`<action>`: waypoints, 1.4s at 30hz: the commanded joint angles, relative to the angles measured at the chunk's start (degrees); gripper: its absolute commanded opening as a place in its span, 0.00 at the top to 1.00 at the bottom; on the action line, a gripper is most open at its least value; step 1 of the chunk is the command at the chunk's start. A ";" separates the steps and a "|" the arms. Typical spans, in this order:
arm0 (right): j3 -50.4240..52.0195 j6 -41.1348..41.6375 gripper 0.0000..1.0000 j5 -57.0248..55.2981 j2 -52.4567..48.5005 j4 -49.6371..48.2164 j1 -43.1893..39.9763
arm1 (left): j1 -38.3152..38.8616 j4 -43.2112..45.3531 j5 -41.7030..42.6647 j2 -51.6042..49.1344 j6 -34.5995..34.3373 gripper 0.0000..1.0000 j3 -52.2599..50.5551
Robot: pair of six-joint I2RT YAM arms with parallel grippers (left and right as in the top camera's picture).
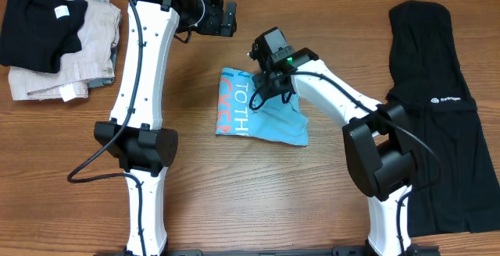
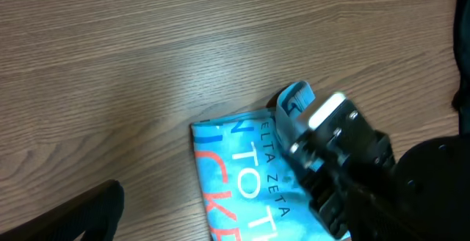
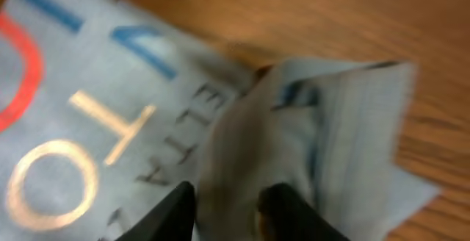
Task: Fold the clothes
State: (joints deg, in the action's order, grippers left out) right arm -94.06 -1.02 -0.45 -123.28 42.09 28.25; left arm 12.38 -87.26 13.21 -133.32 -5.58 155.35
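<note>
The light blue T-shirt [image 1: 262, 119] with white and coral lettering lies folded at mid table. It also shows in the left wrist view [image 2: 242, 175] and the right wrist view [image 3: 95, 123]. My right gripper [image 1: 264, 80] is at the shirt's far edge. Its fingers [image 3: 231, 208] are part open around a raised fold of the shirt. My left gripper [image 1: 223, 18] hovers behind the shirt, apart from it. Both of its fingers [image 2: 81, 211] show, set wide and empty. The long black garment [image 1: 437, 131] with a small white logo lies spread at the right.
A stack of folded clothes [image 1: 58, 41], black on beige, sits at the far left corner. The wooden table [image 1: 234, 201] shows bare wood around the shirt. The right arm's base [image 1: 383, 162] stands between the shirt and the black garment.
</note>
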 commanded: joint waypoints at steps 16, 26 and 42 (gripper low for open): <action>-5.46 7.28 0.41 4.26 -0.15 17.38 -14.08 | 3.58 0.61 0.59 -0.46 0.90 0.09 -14.12; -29.35 7.21 0.12 10.60 0.17 39.28 -20.35 | 12.26 1.46 0.22 -0.46 5.53 0.10 -24.74; -32.74 7.23 0.03 10.40 0.15 42.25 -24.74 | 18.40 15.61 -4.33 -0.46 9.49 0.05 -47.98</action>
State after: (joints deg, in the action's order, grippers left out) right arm -125.62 6.17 9.23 -123.81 84.29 3.40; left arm 31.11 -72.90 12.86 -133.32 1.91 109.71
